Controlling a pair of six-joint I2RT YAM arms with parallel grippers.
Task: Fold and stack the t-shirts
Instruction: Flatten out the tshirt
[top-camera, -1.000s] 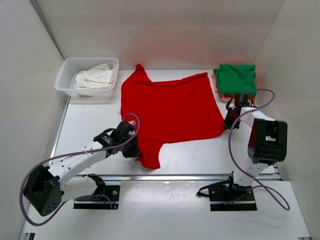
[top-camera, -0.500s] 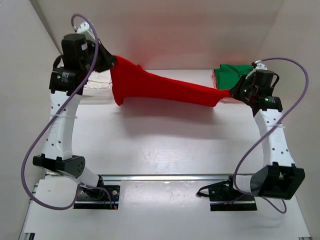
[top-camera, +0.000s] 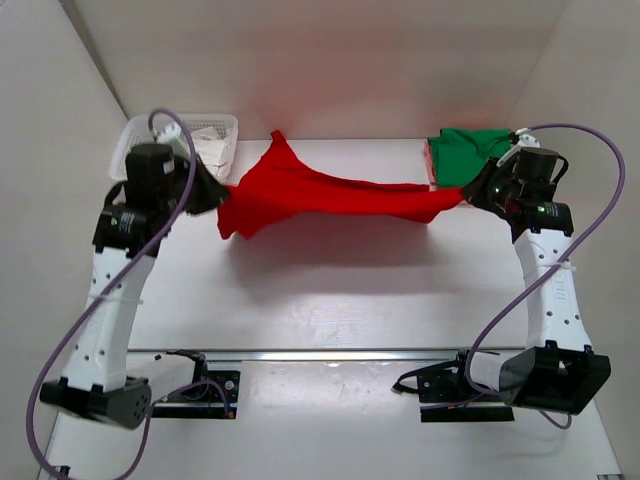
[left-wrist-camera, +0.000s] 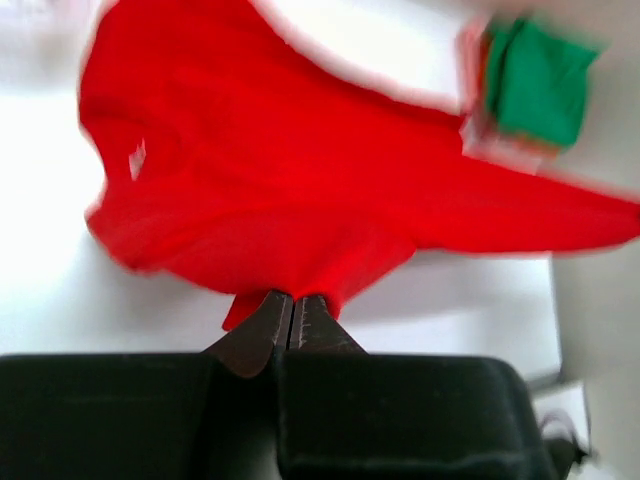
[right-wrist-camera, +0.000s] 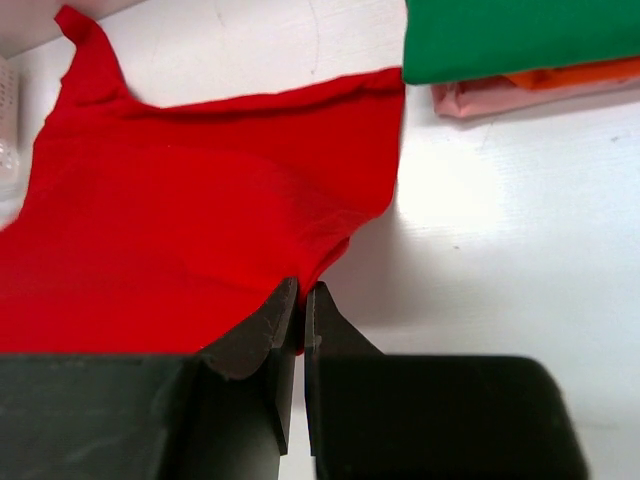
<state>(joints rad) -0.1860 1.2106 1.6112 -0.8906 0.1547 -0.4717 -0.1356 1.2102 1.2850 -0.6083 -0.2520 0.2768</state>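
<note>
The red t-shirt (top-camera: 320, 192) hangs stretched in the air between my two grippers, its far edge trailing on the table. My left gripper (top-camera: 216, 192) is shut on its left end; in the left wrist view the cloth (left-wrist-camera: 250, 190) runs from my shut gripper (left-wrist-camera: 290, 298). My right gripper (top-camera: 468, 192) is shut on its right end; in the right wrist view the cloth (right-wrist-camera: 190, 240) leaves the gripper (right-wrist-camera: 303, 290). A folded green t-shirt (top-camera: 470, 155) tops a stack with salmon-pink beneath (right-wrist-camera: 500, 97) at the back right. An off-white t-shirt (top-camera: 205, 148) lies in the basket.
A white mesh basket (top-camera: 135, 145) stands at the back left behind my left arm. White walls close in the table (top-camera: 330, 290) on the left, back and right. A metal rail (top-camera: 330, 353) runs along the near edge.
One second ago the red shirt lay flat. Both grippers took its ends and lifted it high; since half a second ago they have come lower, with the shirt still stretched between them.
</note>
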